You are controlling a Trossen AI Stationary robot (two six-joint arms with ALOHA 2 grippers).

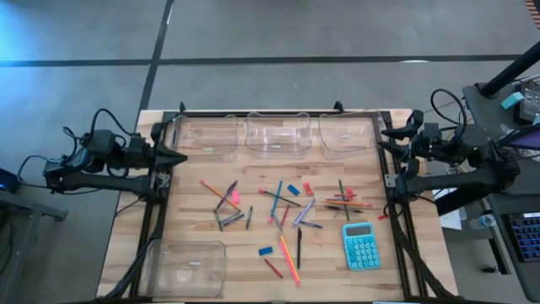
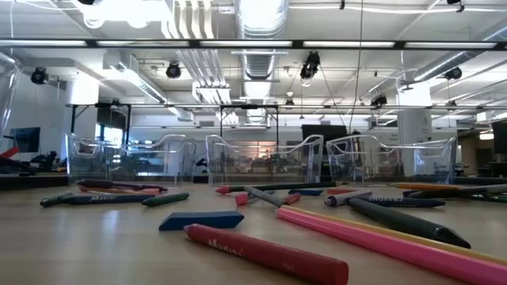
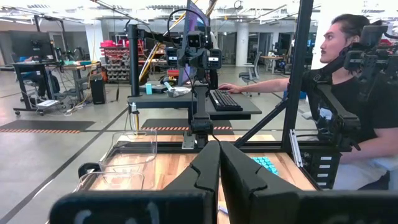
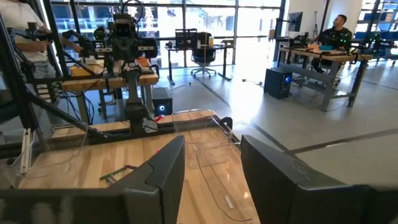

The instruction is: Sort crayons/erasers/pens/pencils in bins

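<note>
Sorting is not yet beginning: all four clear bins [image 1: 274,133] are standing empty, three along the table's [image 1: 194,224] far edge and one at its near left corner, while the crayons [image 1: 272,268], erasers [image 1: 266,251], pens [image 1: 299,247] and pencils [image 1: 289,257] are lying scattered mid-table beside a teal calculator [image 1: 361,246]. The left tool [image 3: 219,163], fingers pressed together and holding nothing, is waiting at the left edge; the right tool [image 4: 211,163], fingers parted and empty, is waiting at the right edge.

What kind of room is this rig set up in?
Likely an open lab or workshop: exposed ceiling ducts, rows of workbenches with people seated at them, and another robot station beyond the wooden table.
</note>
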